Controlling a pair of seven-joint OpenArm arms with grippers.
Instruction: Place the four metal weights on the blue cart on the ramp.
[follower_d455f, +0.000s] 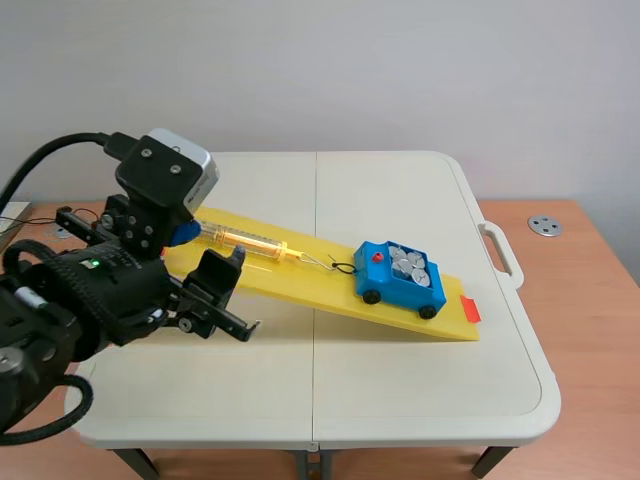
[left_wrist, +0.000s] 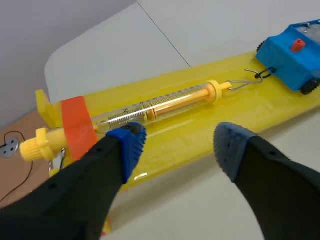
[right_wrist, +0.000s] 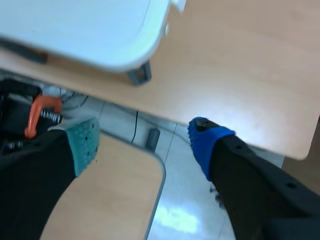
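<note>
White folding surface (follower_d455f: 400, 380) against a plain pale wall, with a wooden desk (follower_d455f: 590, 260) along its side, carries a yellow ramp (follower_d455f: 330, 290) that slopes down across it. Low on the ramp stands the blue cart (follower_d455f: 400, 277), and round grey metal weights (follower_d455f: 408, 264) lie packed together in its open top. From the cart's front a wire hook (left_wrist: 252, 77) joins it to a yellow spring scale (left_wrist: 165, 102) lying up the slope. The left tool (left_wrist: 180, 145) hangs at the ramp's upper part on a bent, raised arm. Its fingers are partly open and hold nothing. One blue pad sits just at the scale's tube, contact unclear, and the cart lies well ahead of the tool, off toward its right finger. The right tool (right_wrist: 145, 142) is off the surface altogether, pointing down past the surface's corner and the desk at the floor (right_wrist: 175, 210). Its fingers are also partly open, with nothing between them.
</note>
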